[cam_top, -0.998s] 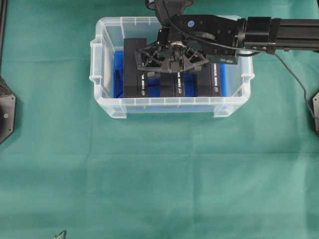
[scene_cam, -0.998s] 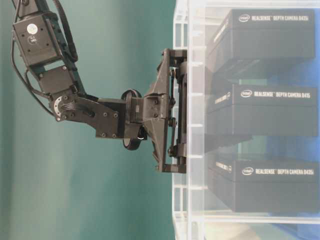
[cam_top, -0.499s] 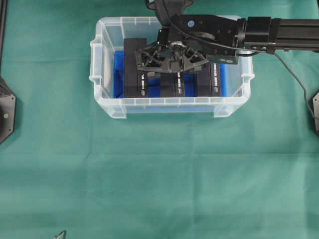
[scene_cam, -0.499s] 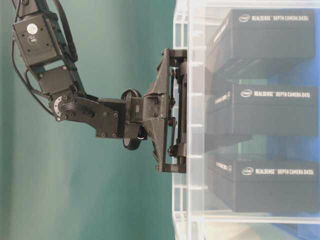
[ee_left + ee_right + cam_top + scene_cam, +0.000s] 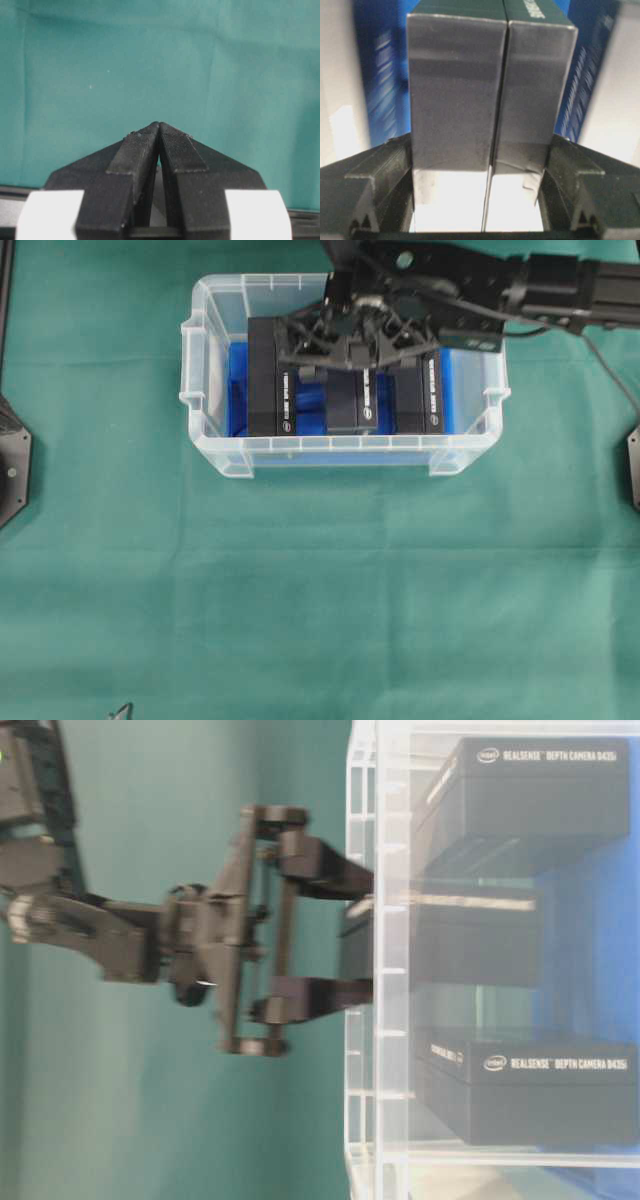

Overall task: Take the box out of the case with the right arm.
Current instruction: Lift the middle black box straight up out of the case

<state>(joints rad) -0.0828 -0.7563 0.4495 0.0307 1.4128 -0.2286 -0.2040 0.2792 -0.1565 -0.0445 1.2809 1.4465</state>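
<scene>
My overhead view looks straight down on the green surface (image 5: 320, 590) from afar; my table-level view sits close beside the case (image 5: 380, 960). Both share the case. My wrist views peer along their hands.

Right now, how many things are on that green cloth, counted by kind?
Black boxes: 3, left, middle held between the right end effector's fingers, right
Clear case: 1
Total: 4
</scene>
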